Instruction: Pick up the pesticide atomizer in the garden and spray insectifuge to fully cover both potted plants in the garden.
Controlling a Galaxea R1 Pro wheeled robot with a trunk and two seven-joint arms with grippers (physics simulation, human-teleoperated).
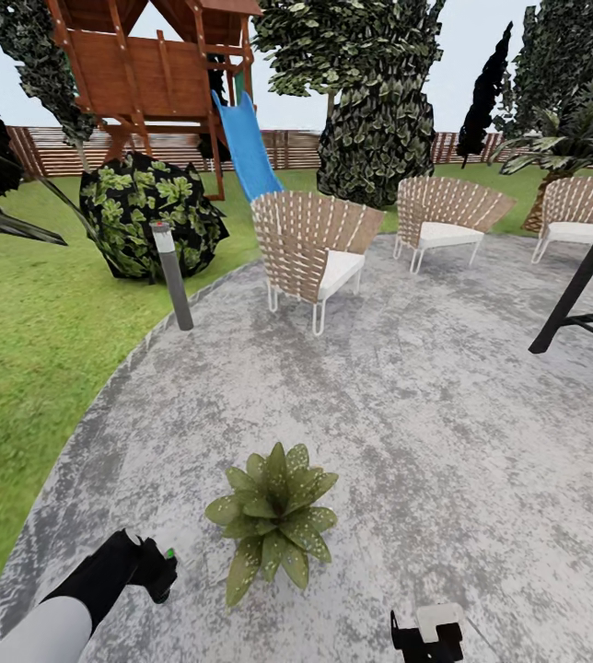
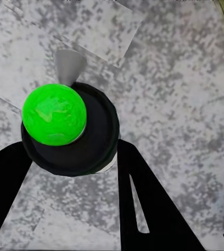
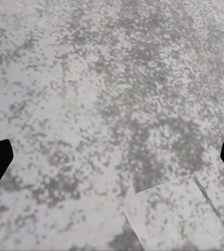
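The left gripper (image 2: pixel 72 172) pinches the pesticide atomizer (image 2: pixel 70 128), its dark fingers (image 2: pixel 148 209) pressed on either side of the dark body under the green mark. In the head view that bottle (image 1: pixel 158 566) sits at about 9 o'clock from the potted plant (image 1: pixel 273 516), near its leaves on the grey patio (image 1: pixel 425 414). The right gripper (image 3: pixel 112 157) seems spread wide over bare paving, fingertips at the frame edges

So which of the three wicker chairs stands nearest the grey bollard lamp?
The leftmost wicker chair, its back turned to the camera, closest to the bollard lamp at the patio edge; the other two stand farther right.
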